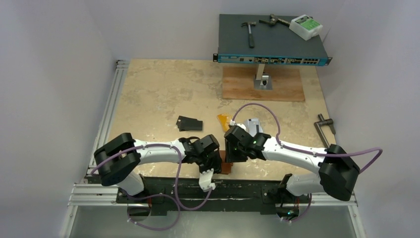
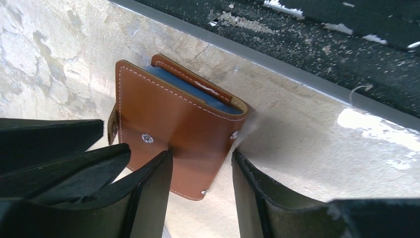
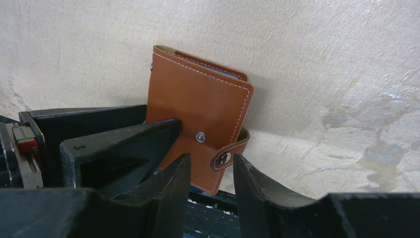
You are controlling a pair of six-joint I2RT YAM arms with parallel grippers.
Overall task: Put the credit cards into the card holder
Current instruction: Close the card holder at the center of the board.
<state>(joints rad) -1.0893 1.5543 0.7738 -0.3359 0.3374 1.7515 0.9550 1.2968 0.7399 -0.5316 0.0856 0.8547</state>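
The card holder, a brown leather wallet with white stitching, lies folded at the table's front edge between both grippers. In the left wrist view one corner of the card holder sits between the fingers of my left gripper, which is open, with a gap at the right finger. My right gripper is open too, the unsnapped tab of the card holder between its fingertips. Black credit cards, a gold-orange one and a silvery white one lie mid-table.
A network switch on a stand over a wooden board stands at the back, with a hammer and a white box on top. A metal handle lies at the right edge. The dark base rail runs below the table edge.
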